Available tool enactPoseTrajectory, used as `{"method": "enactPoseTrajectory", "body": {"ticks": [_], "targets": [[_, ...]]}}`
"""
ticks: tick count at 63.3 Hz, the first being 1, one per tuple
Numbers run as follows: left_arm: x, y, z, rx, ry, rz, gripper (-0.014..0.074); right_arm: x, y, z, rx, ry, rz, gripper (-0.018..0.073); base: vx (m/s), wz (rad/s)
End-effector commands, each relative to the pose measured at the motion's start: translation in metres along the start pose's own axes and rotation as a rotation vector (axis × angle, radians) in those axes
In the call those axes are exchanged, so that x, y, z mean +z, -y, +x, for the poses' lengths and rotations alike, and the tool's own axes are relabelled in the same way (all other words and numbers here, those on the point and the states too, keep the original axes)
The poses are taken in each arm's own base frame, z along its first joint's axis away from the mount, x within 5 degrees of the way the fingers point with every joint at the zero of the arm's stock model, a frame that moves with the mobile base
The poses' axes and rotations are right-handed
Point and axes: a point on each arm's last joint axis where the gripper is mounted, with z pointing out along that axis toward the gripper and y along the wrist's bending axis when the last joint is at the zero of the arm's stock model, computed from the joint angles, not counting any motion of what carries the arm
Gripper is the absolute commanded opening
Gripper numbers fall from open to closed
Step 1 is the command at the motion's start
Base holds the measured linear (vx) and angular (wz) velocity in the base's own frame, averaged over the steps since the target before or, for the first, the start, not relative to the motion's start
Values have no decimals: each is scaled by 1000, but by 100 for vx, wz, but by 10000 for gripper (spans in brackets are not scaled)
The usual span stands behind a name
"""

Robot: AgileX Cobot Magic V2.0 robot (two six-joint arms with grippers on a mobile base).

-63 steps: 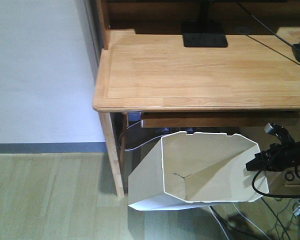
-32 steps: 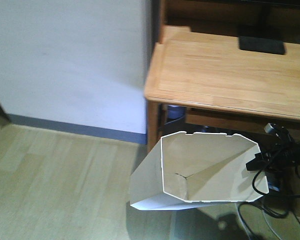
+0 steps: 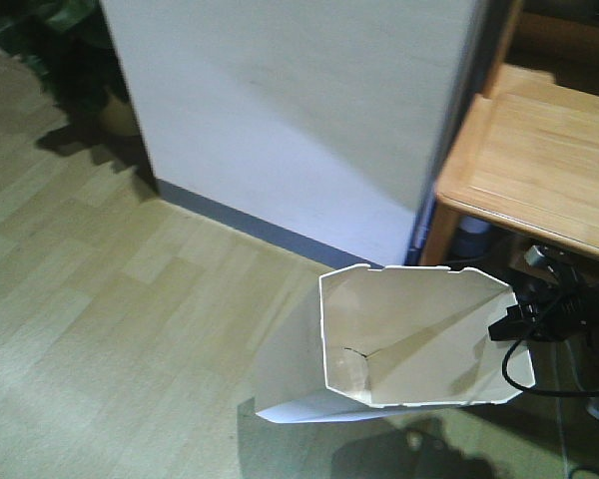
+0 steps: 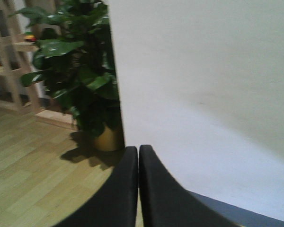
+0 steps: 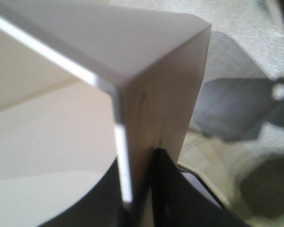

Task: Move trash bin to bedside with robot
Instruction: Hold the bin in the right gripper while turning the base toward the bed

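Right hand (image 3: pixel 506 325): clamped on rim of trash bin (image 3: pixel 409 339).
Left hand (image 4: pixel 138 163): closed, empty.
Bin: tilted above floor (image 3: pixel 110 329).

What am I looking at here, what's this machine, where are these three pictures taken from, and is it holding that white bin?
It is a wheeled robot with two thin black arms, each ending in a small pincer.

The front view looks down from the robot's body. The white bin hangs tilted in front of it, above the wood floor, beside a wall and a desk.

The right wrist view sits just behind the right gripper, which pinches the bin's thin wall, one finger inside, one outside.

The left wrist view shows the left gripper shut on nothing, facing the wall and a potted plant.
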Motion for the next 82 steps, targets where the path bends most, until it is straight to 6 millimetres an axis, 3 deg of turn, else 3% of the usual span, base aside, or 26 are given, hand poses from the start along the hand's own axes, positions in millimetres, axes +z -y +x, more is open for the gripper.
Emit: {"method": "enactPoseTrajectory", "body": {"ticks": [1, 82], "targets": [[-2, 1, -15, -7, 102, 8, -6, -25, -33, -21, -6, 95, -223, -5, 0, 52], [-2, 1, -15, -7, 102, 8, -6, -25, -33, -21, -6, 95, -223, -5, 8, 53]]}}
